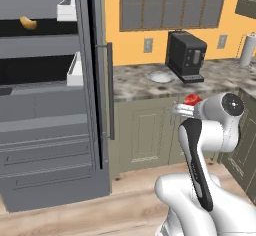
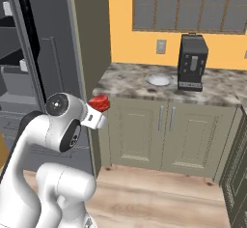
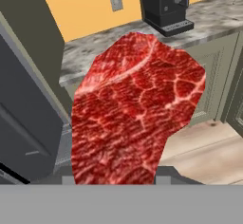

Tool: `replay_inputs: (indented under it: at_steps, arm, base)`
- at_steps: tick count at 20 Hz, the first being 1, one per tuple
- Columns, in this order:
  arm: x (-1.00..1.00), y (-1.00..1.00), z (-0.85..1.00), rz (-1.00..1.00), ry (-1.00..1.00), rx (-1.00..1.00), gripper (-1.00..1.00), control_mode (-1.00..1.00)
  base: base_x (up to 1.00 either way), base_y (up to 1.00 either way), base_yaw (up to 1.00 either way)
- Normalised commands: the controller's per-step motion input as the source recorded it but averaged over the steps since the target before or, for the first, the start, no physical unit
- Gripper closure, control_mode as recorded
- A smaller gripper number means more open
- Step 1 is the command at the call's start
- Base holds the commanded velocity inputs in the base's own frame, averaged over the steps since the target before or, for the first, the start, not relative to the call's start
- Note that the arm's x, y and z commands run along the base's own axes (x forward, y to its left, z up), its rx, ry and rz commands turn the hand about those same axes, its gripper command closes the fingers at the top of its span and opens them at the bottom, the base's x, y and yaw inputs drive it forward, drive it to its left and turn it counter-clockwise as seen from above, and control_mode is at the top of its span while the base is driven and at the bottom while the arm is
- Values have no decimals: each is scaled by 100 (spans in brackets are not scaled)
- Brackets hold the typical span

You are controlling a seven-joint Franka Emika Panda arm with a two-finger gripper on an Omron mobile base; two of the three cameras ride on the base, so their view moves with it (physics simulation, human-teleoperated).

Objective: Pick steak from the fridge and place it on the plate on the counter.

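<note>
Gripper point(image 1: 189, 105) clenched on steak point(image 1: 192, 99), carried in front of counter point(image 1: 135, 87), outside fridge point(image 1: 50, 105). Plate point(image 1: 160, 76) lying toward 11 o'clock from steak in left base view, beside coffee machine point(image 1: 186, 56).

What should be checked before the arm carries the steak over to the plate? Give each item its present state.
1. Steak in the gripper: ok, closed on it, lifted clear of the fridge.
2. Plate bare: ok.
3. Plate on the counter, beside the coffee machine: ok.
4. Steak over the plate: not ok, held in front of the cabinet doors.
5. Grip firmness: cannot tell.
6. Fridge door shut: not ok.
</note>
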Motion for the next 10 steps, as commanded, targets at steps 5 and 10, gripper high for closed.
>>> replay_inputs:
  at_steps: [5,10]
  arm:
    - [0,0,0,0,0,0,100,100]
    - [0,0,0,0,0,0,100,100]
  base:
    - [48,-41,-2]
    - [52,-37,-2]
